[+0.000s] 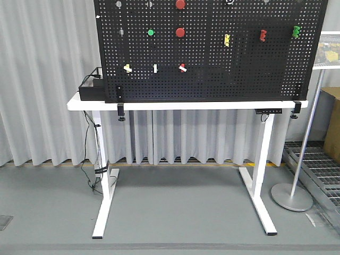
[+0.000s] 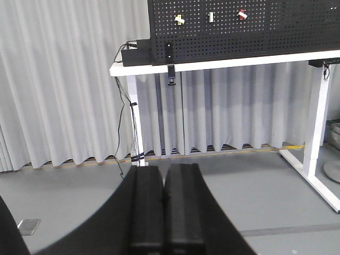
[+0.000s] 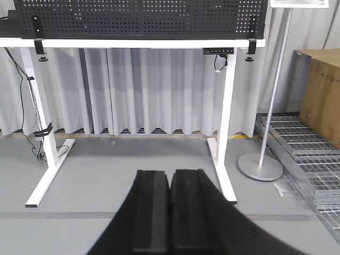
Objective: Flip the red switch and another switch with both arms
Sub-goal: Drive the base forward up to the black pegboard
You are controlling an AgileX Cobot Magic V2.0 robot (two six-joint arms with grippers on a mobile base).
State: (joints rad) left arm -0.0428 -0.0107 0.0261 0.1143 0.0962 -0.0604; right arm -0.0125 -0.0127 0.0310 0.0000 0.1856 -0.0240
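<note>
The red switch (image 1: 183, 68) is a tiny red-based toggle with a white lever, low on the black pegboard (image 1: 239, 79); in the left wrist view the red switch (image 2: 242, 15) sits near the top. The pale yellow switch (image 1: 127, 68) lies to its left on the same row, and shows in the left wrist view as the yellow switch (image 2: 179, 20). My left gripper (image 2: 163, 172) is shut with nothing in it, low over the floor, far from the board. My right gripper (image 3: 170, 175) is likewise shut and empty. Neither arm shows in the front view.
The pegboard stands on a white desk (image 1: 85, 102) with white legs (image 1: 106, 196). A white toggle (image 1: 155, 68) sits between the two switches; round red buttons (image 1: 180, 32), a green button (image 1: 151, 32) and coloured pegs lie above. A sign stand (image 3: 260, 166), floor grating (image 3: 313, 170) and carton (image 3: 321, 90) are right.
</note>
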